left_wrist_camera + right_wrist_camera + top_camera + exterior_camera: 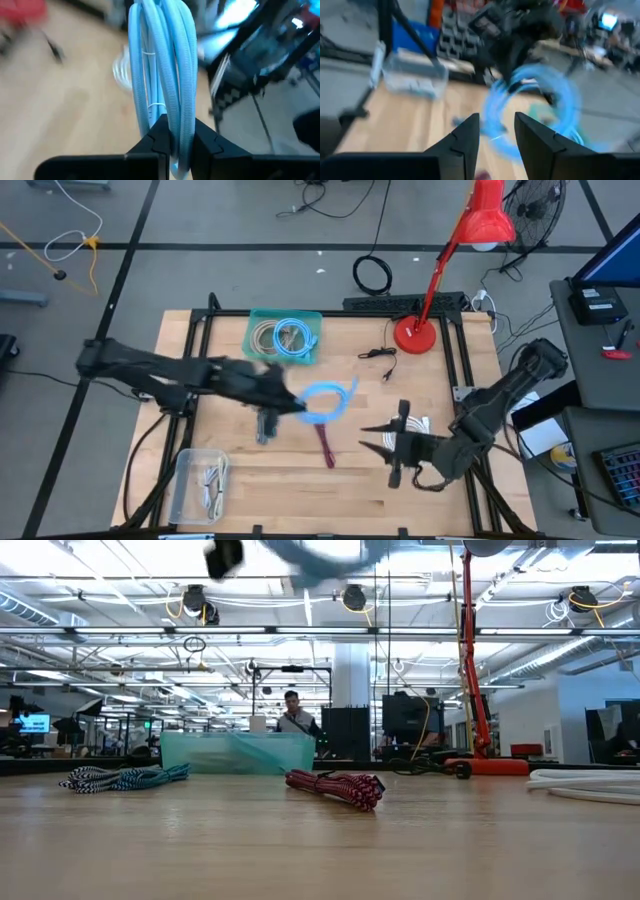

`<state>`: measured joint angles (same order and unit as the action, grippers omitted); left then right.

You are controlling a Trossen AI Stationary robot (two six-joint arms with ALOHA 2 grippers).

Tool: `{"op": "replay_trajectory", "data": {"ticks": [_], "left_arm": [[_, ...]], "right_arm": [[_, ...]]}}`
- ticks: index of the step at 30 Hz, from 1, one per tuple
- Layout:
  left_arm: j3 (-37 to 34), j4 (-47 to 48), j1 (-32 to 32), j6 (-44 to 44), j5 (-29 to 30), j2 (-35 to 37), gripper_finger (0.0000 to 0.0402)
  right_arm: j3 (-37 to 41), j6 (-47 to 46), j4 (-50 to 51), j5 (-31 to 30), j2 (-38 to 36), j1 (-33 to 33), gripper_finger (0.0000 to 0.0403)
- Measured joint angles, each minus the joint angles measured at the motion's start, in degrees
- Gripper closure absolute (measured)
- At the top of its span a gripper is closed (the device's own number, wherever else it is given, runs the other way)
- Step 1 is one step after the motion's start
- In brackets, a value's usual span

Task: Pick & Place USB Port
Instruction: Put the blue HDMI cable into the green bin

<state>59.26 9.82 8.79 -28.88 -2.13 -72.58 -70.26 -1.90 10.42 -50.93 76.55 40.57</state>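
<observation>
Wooden table: left gripper clamps blue cable above red cable.

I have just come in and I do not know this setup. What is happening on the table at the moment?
The left gripper is shut on a coiled light blue cable and holds it in the air above the middle of the table. The right gripper waits open near the right side. A red cable lies on the wood, and the teal bin already holds other cables.
</observation>
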Motion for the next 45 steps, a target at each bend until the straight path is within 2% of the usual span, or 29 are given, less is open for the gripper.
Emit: {"op": "replay_trajectory", "data": {"ticks": [4, 7, 10, 13, 16, 20, 24, 28, 30, 35, 40, 45], "left_arm": [[-0.7, 2.6, 7.2, 5.9, 14.6, 10.9, 0.0369], [-4.6, -1.4, 13.1, 8.6, 22.5, 15.6, 0.0369], [-10.2, -11.4, 16.3, 12.8, 23.1, 17.0, 0.0369], [-14.6, -19.1, 16.4, 14.2, 22.4, 16.6, 0.0369], [-16.5, -26.0, 14.2, 15.9, 20.9, 14.5, 0.0369], [-16.4, -30.2, 12.2, 17.4, 16.7, 13.3, 0.0369], [-15.9, -31.3, 9.5, 18.0, 16.8, 13.5, 0.0369], [-16.0, -31.1, 6.4, 16.3, 12.6, 13.2, 0.0369], [-16.0, -33.2, 4.9, 16.3, 12.0, 12.2, 0.0369], [-16.0, -38.4, 1.6, 14.2, 5.2, 9.2, 0.0369], [-16.0, -38.3, 0.2, 13.7, 4.7, 7.3, 0.0369], [-16.0, -37.0, 0.1, 14.8, 5.8, 10.6, 0.0369]], "right_arm": [[10.0, 8.2, -26.6, 2.4, 0.0, -0.9, 0.0286], [18.5, 12.1, -49.0, 10.4, -0.1, -4.3, 0.0282], [25.0, 9.2, -63.7, 23.8, -1.5, -10.5, 0.0275], [28.1, 1.0, -70.8, 36.1, -2.1, -19.1, 0.0266], [28.5, -4.9, -71.1, 42.9, -1.9, -25.8, 0.0251], [28.5, -9.6, -69.1, 43.6, -1.2, -29.3, 0.0221], [28.5, -8.1, -69.1, 43.7, -1.3, -28.4, 0.0192], [28.5, -5.5, -69.6, 43.6, -1.2, -27.1, 0.0172], [28.5, -4.6, -70.5, 43.5, -1.2, -26.5, 0.0166], [28.5, -3.4, -70.6, 43.4, -1.2, -26.5, 0.0164], [28.5, -2.7, -70.5, 41.8, -1.3, -26.6, 0.0163], [28.5, -1.9, -68.8, 39.0, -1.2, -26.7, 0.0160]]}}
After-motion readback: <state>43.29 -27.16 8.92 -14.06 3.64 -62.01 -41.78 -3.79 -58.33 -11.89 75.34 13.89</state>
